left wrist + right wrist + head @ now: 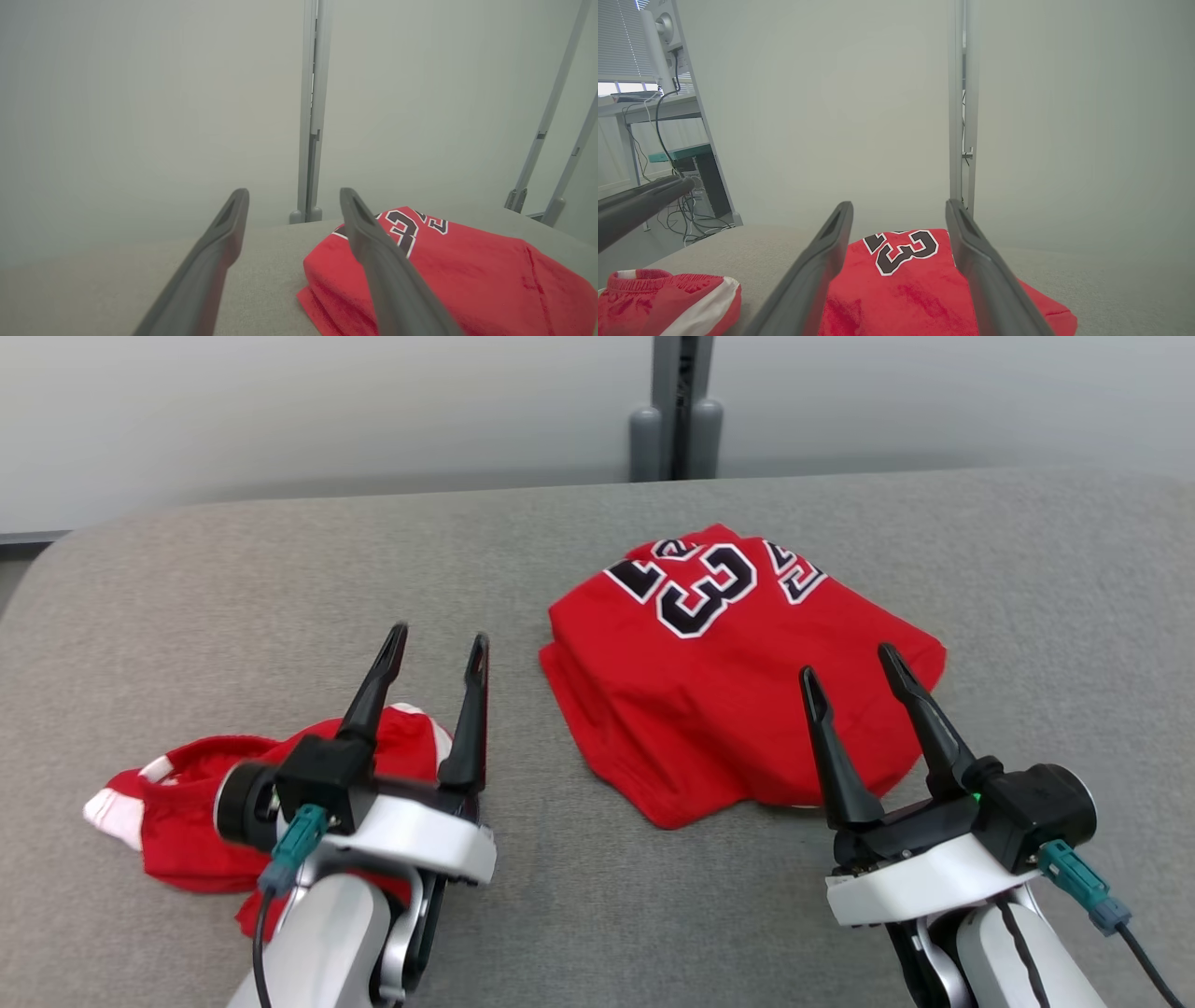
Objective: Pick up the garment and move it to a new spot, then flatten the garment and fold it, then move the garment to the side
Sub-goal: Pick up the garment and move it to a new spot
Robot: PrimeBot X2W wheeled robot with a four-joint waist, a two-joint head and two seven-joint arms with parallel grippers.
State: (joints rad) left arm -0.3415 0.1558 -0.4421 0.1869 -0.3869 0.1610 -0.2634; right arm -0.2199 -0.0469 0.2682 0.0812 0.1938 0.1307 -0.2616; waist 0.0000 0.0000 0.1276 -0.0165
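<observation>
Red shorts (177, 831), crumpled, sitting at the left of the tabletop (560, 915) under the left claw (441, 635); folded jersey (728, 728) by the right claw (846, 661). Both claws spread wide, empty. Could pinch just one layer, or drag cloth into that neat fold and wreck it.

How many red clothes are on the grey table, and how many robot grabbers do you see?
Red clothes: 2, the folded jersey and the crumpled garment
Grabbers: 2, the left gripper and the right gripper, both open
Total: 4
</observation>
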